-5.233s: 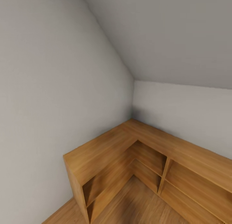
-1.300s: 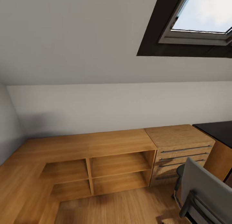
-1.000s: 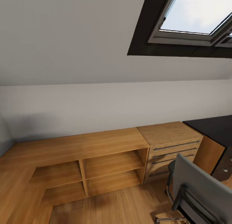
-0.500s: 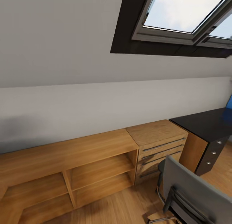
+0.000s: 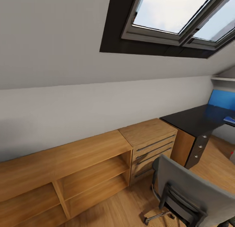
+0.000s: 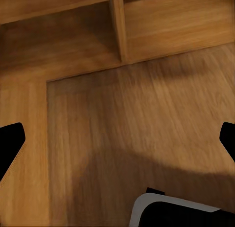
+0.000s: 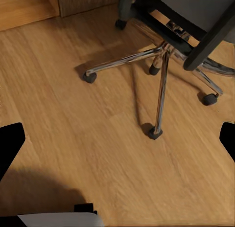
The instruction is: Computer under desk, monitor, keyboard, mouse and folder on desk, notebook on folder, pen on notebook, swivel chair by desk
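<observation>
Left jaws (image 6: pixel 117 139) are seen spread wide, the two dark fingertips at the frame edges, nothing between them; wooden floor (image 6: pixel 137 129) and the foot of a light-wood open shelf unit (image 6: pixel 117 26) lie beyond. Right jaws (image 7: pixel 117 136) are likewise spread wide and empty, aimed at the floor beside the chrome star base of the swivel chair (image 7: pixel 161 65), whose castors rest on the boards. In the head view the chair's grey back (image 5: pixel 192 188) is seen close at lower right, standing before a light-wood drawer cabinet (image 5: pixel 151 142) and near, but apart from, the desk (image 5: pixel 195 119). Its seat is hidden behind the backrest, so a folder there cannot be confirmed. On the black tabletop, at the far right edge, a bright blue upright panel (image 5: pixel 223 99) and a small blue flat item (image 5: pixel 230 120) are noted; identity cannot be told. Monitor, keyboard, mouse, notebook, pen and computer are not identified. Judged: approach phase only; no placement can be confirmed as done, and the chair is probably yet to be drawn to the desk.
</observation>
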### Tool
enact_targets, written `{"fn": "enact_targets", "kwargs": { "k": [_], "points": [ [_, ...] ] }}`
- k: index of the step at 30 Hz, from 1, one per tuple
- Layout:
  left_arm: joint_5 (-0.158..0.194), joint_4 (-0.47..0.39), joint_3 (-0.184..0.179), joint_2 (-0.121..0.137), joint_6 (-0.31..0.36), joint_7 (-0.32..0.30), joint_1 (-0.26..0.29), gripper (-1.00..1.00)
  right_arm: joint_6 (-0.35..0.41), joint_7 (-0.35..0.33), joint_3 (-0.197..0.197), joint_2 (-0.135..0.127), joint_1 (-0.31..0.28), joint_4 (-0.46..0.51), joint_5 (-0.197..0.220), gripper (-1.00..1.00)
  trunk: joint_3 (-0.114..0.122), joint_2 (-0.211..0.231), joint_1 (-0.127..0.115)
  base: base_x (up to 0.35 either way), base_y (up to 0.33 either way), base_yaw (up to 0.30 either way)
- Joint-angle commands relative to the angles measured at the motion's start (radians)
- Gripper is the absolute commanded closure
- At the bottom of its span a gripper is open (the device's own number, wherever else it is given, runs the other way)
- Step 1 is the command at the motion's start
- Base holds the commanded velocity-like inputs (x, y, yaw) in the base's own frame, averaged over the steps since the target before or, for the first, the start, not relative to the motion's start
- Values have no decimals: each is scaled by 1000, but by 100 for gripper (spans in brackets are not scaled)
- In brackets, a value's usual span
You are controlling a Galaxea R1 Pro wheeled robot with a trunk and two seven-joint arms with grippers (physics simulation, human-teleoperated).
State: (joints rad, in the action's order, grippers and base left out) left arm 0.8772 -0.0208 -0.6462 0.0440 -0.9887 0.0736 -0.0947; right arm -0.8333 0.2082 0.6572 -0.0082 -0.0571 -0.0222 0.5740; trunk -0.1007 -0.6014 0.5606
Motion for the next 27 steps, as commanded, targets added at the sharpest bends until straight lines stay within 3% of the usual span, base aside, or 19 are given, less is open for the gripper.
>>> {"fn": "enact_targets", "kwargs": {
  "k": [1, 27],
  "points": [
    [2, -2, -8, 1, -1, 8, 0, -100, -3, 7, 9, 1, -1, -2, 1, -100, -2, -1, 0, 63, 290, -254],
    [2, -2, -7, 2, 27, 11, 0, -100, -3, 7, 9, 1, -1, -2, 1, -100, -13, -1, 0, 12, 25, -254]
  ]
}}
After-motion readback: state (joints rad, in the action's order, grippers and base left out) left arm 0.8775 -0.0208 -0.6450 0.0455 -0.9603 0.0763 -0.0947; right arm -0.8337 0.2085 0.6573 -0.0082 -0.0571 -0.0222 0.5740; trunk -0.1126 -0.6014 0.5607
